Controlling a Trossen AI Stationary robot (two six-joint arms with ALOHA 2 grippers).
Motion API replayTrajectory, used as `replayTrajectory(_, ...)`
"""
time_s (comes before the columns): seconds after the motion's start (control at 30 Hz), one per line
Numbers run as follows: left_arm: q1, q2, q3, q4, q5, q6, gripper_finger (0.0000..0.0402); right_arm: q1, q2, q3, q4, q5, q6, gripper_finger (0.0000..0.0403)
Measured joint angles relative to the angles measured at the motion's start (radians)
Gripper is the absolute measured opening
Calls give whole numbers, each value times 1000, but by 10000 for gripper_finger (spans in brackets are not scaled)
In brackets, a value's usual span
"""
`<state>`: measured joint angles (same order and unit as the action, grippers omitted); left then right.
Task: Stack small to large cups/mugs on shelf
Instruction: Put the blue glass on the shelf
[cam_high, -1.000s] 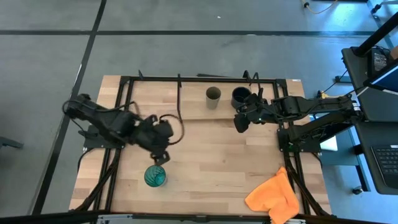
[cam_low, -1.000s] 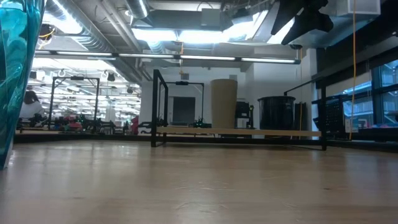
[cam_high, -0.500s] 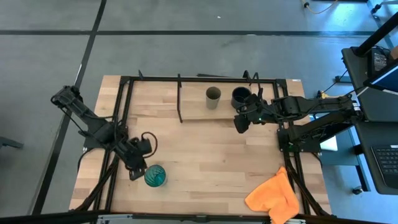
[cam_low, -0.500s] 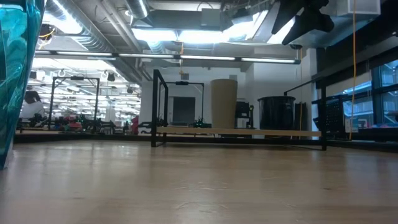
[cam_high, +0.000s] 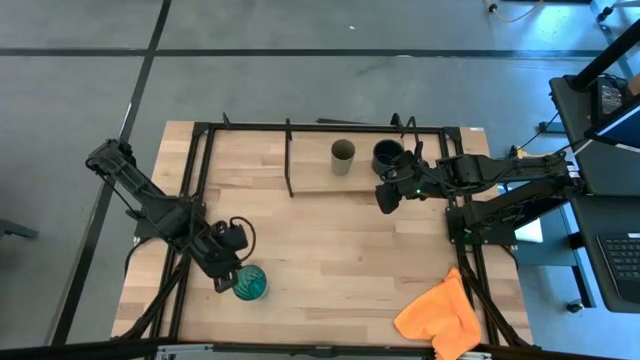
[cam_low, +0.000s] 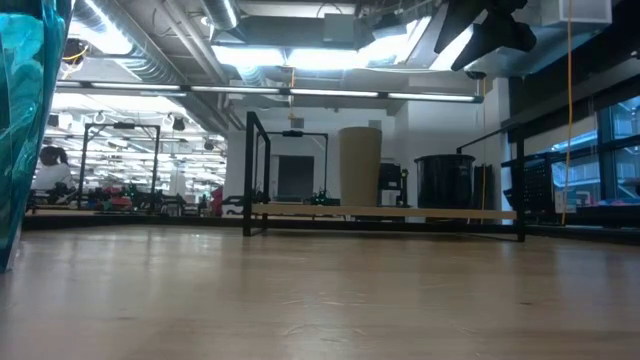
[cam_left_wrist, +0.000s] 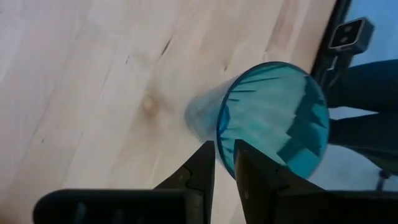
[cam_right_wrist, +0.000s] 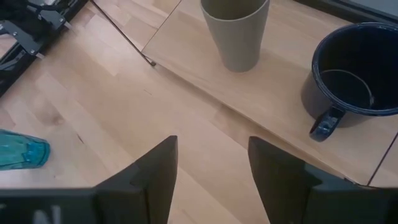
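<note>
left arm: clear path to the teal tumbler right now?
Probably yes. The left gripper is already at the teal tumbler, its fingers nearly closed above the rim, not yet around the wall. Bare tabletop surrounds it; nothing blocks.

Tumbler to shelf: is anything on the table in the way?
Nothing visible. The tumbler stands by the left gripper at the near left; bare table lies between it and the shelf. The right gripper hovers off to the right.
</note>
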<state>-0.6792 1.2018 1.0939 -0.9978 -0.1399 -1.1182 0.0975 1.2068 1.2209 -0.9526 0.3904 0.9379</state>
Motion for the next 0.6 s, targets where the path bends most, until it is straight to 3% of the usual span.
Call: replayTrajectory(0.6,0,76,0,-12,-7,21,55,0,0,0,2,0,-1,197)
